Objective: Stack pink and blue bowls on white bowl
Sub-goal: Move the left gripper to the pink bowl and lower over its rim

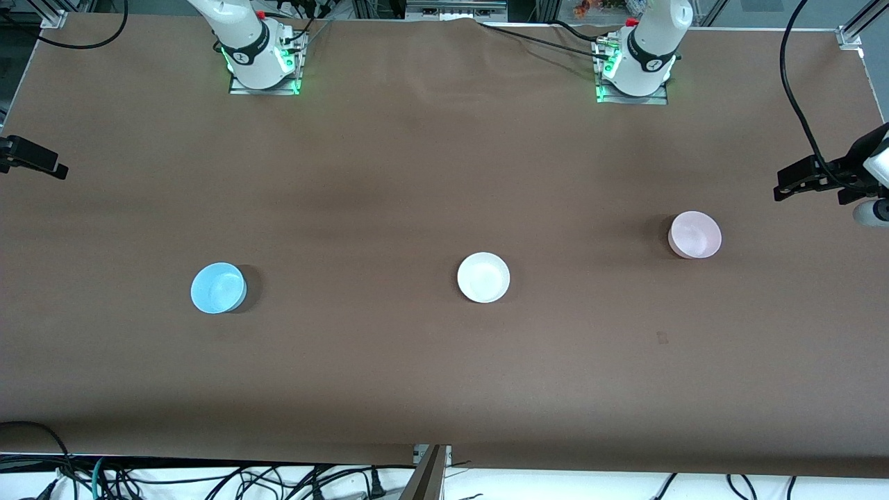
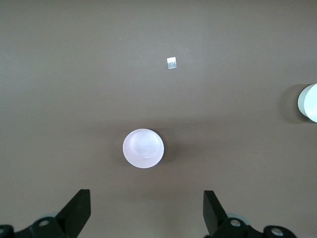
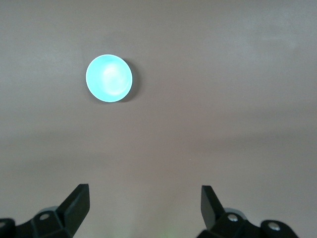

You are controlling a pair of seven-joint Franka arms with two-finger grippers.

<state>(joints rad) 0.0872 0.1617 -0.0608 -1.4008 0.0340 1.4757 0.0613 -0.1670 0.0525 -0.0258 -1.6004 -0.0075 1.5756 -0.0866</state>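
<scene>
Three bowls stand apart on the brown table. The white bowl (image 1: 483, 277) is in the middle. The pale pink bowl (image 1: 694, 235) is toward the left arm's end, and the sky blue bowl (image 1: 218, 287) is toward the right arm's end. My left gripper (image 2: 146, 198) is open and empty, high over the table near the pink bowl (image 2: 143, 148); the white bowl (image 2: 310, 102) shows at that view's edge. My right gripper (image 3: 144, 191) is open and empty, high over the table near the blue bowl (image 3: 109, 78).
A small pale tag (image 2: 172, 63) lies on the table cloth, nearer to the front camera than the pink bowl. Cables (image 1: 208, 479) hang along the table's front edge. The arm bases (image 1: 260, 62) stand at the back edge.
</scene>
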